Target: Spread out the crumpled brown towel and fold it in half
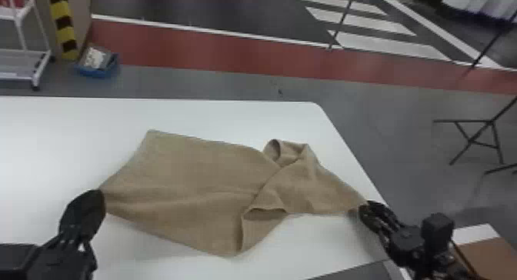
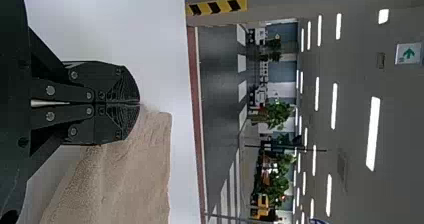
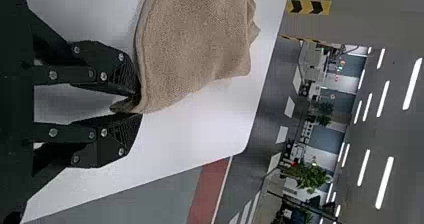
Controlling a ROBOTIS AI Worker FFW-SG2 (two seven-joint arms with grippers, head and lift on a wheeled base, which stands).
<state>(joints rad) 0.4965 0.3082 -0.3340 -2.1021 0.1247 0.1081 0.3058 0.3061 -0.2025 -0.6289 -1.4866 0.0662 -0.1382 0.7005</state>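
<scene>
The brown towel (image 1: 192, 175) lies on the white table, its left part spread fairly flat and its right part folded over and rumpled. At its left corner is my left gripper (image 1: 100, 194); in the left wrist view the gripper (image 2: 139, 104) has its fingers together on the edge of the towel (image 2: 135, 174). By the towel's right corner, near the table's right edge, is my right gripper (image 1: 363, 208). In the right wrist view a corner of the towel (image 3: 190, 44) sits between the parted fingers of the gripper (image 3: 139, 104).
The white table (image 1: 77, 117) has its right edge running close past the right gripper. Beyond it on the floor are a white rack (image 1: 23, 56), a blue bin (image 1: 96, 64) and a black stand (image 1: 477, 140). A brown surface (image 1: 488, 256) shows at lower right.
</scene>
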